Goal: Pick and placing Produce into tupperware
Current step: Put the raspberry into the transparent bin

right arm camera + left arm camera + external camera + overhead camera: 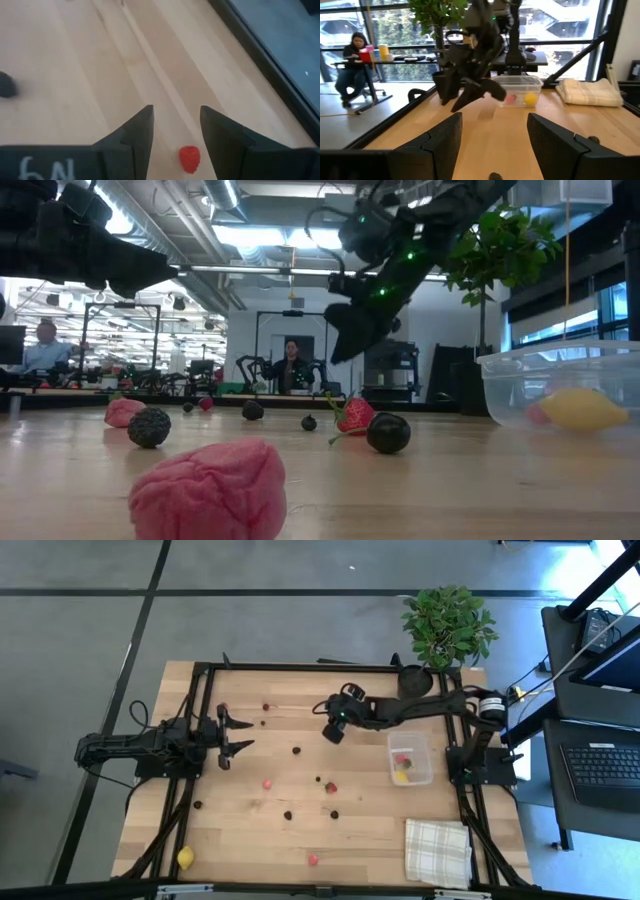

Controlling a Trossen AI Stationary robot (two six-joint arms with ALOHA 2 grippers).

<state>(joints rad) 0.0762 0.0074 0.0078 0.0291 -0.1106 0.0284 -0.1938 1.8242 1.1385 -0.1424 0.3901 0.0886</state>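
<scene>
The produce lies scattered over the wooden table: red, pink and dark berry bits such as a pink one (267, 783), a dark one (296, 750) and a strawberry (352, 415), plus a yellow lemon (186, 857) near the near-left corner. The clear tupperware (410, 758) stands on the right and holds a red bit and a yellow piece (582, 408). My right gripper (332, 733) hangs open above mid-table. In the right wrist view its fingers (176, 112) frame a red berry (189, 159) lying on the wood below. My left gripper (243, 734) waits open at the left.
A white checked cloth (437, 850) lies at the near-right corner. A black plant pot (415, 680) stands at the far-right corner. A dark metal frame (300, 666) runs along the table's edges. People sit at desks in the room beyond.
</scene>
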